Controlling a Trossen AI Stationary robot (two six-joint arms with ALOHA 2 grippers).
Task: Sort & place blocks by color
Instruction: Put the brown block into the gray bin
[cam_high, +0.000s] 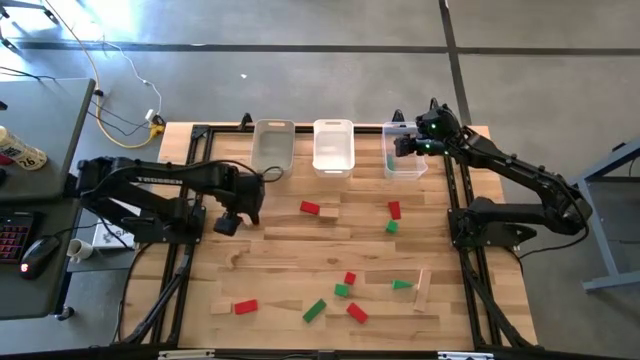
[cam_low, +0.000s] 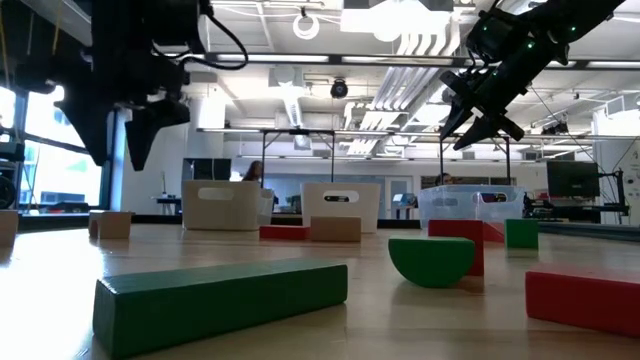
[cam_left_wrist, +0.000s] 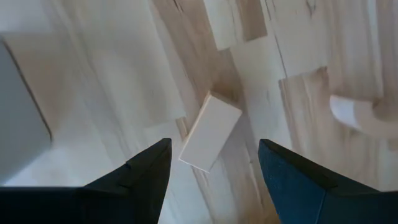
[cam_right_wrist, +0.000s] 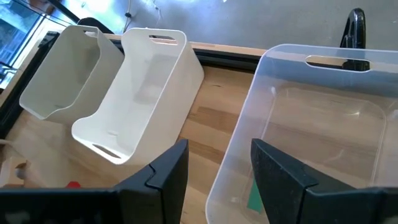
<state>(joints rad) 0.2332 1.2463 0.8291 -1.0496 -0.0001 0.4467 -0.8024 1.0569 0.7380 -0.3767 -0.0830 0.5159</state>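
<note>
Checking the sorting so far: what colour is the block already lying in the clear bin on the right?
Green block; the right wrist view shows it best.

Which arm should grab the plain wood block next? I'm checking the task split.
Probably left: the left gripper hangs open right over a plain wood block, while the right gripper is above the clear bin.

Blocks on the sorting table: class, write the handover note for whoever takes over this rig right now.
Left gripper: jaws open, empty, hanging above a plain wood block.
Right gripper: jaws apart, empty, over the right-hand bin.
Done: one green block lies in that bin.
Left: red blocks, green blocks and plain ones are scattered on the table; the other two bins look empty.
</note>
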